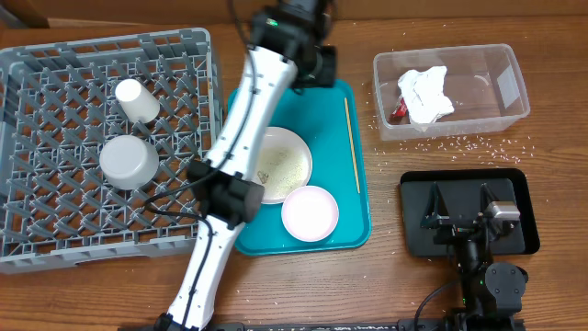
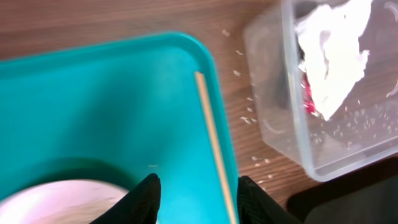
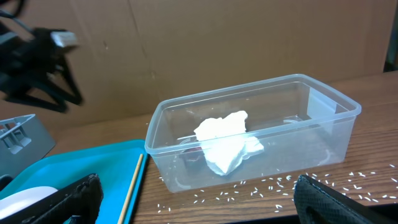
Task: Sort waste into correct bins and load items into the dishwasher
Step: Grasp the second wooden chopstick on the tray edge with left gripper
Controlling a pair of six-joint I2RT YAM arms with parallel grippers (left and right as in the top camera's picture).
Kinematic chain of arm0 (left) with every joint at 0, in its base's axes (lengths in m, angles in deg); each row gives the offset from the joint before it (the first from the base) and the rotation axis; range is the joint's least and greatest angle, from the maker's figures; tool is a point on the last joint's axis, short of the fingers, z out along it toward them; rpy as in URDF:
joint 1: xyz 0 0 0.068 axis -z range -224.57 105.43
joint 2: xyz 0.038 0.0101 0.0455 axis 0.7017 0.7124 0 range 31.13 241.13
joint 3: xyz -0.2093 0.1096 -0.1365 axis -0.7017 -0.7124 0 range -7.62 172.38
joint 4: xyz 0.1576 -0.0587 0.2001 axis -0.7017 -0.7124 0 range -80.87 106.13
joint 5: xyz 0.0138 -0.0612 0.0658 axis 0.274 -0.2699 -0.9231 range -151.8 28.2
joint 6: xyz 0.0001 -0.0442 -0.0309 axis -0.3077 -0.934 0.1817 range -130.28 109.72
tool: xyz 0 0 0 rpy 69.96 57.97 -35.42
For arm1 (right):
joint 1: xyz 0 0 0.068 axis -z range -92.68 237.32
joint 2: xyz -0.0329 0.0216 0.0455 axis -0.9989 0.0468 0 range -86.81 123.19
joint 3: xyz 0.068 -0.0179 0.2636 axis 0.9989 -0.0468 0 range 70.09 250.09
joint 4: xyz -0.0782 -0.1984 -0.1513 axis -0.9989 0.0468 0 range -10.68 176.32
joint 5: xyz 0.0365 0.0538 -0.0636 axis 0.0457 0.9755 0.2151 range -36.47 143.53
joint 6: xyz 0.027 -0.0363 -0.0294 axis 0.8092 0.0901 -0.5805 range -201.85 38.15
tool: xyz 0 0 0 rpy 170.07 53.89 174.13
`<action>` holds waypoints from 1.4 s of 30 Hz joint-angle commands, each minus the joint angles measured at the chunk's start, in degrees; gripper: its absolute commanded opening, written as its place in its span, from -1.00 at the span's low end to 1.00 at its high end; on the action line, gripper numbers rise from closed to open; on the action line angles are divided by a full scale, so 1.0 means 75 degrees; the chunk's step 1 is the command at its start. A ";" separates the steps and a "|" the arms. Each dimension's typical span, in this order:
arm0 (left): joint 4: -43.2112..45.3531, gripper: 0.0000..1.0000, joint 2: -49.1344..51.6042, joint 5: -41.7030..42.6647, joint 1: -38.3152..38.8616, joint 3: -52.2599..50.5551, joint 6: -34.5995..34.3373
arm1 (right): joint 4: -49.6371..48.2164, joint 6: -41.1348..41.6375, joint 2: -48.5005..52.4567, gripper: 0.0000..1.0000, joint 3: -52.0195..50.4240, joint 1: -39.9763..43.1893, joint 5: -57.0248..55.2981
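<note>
Napkin [image 1: 427,92] and red wrapper [image 1: 397,112] lay in the tub [image 1: 511,66], rice [image 1: 469,142] strewn on the bench [image 1: 386,276] around. Cup [image 1: 138,99] and grey bowl [image 1: 129,161] sat in the rack [image 1: 92,41], plate [image 1: 280,164] and white bowl [image 1: 310,212] outside.

A teal serving tray [image 2: 93,112] is lying beneath the left jaws; a thin wooden chopstick [image 2: 214,143] is resting on it between them, wooden table [image 2: 93,18] beyond.
</note>
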 commanded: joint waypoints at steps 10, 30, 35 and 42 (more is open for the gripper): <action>0.1402 -0.22 -0.0070 -0.1754 0.1201 -0.1912 -0.1649 | -0.0044 -0.0047 -0.0055 1.00 -0.0079 0.0015 -0.0076; 0.2850 -0.32 -0.0035 -0.2046 0.1218 -0.3509 -0.1938 | -0.0044 -0.0047 -0.0055 1.00 -0.0079 0.0015 -0.0076; 0.3005 -0.33 -0.0023 -0.2049 0.1198 -0.3666 -0.1935 | -0.0044 -0.0047 -0.0055 1.00 -0.0079 0.0015 -0.0076; 0.3209 -0.35 0.0061 -0.2046 0.1253 -0.3669 -0.1941 | -0.0044 -0.0047 -0.0055 1.00 -0.0079 0.0015 -0.0076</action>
